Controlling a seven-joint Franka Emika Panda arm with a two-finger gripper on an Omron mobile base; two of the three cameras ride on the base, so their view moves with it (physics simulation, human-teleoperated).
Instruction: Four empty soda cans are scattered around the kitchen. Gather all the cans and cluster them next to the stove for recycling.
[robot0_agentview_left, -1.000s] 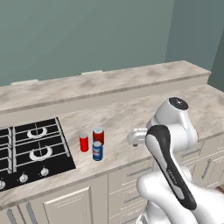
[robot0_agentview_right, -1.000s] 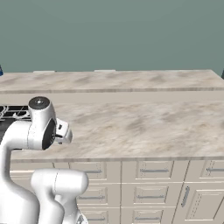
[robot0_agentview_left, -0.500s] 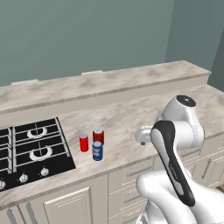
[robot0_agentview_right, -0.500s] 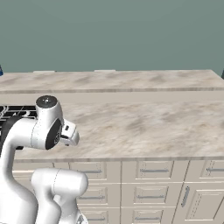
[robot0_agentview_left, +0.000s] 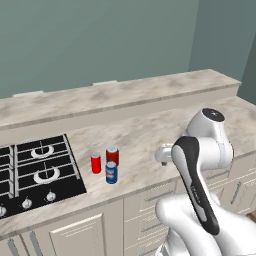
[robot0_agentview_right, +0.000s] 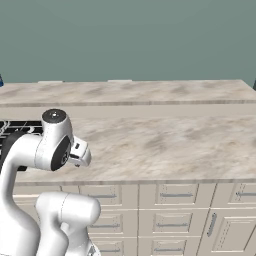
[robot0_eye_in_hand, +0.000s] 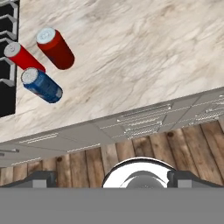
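Three soda cans stand close together on the marble counter just right of the stove (robot0_agentview_left: 35, 172): a red can (robot0_agentview_left: 95, 163), a second red can (robot0_agentview_left: 112, 155) and a blue can with a white band (robot0_agentview_left: 111, 172). In the hand view the same red can (robot0_eye_in_hand: 22, 58), second red can (robot0_eye_in_hand: 54, 48) and blue can (robot0_eye_in_hand: 42, 85) show at the upper left beside the stove's edge (robot0_eye_in_hand: 6, 65). My gripper (robot0_agentview_left: 162, 154) hangs over the counter's front edge, well right of the cans. It is open and holds nothing, with its fingertips (robot0_eye_in_hand: 43, 177) spread wide.
The counter (robot0_agentview_left: 150, 130) runs right from the stove, with a raised ledge (robot0_agentview_left: 125, 97) along the back wall. Drawers and cabinet doors (robot0_agentview_right: 175, 220) sit below the front edge. A wooden floor (robot0_eye_in_hand: 175, 148) shows under the hand.
The arm has swung slightly to the right, carrying the hand a little farther from the cans. The cans have not moved.
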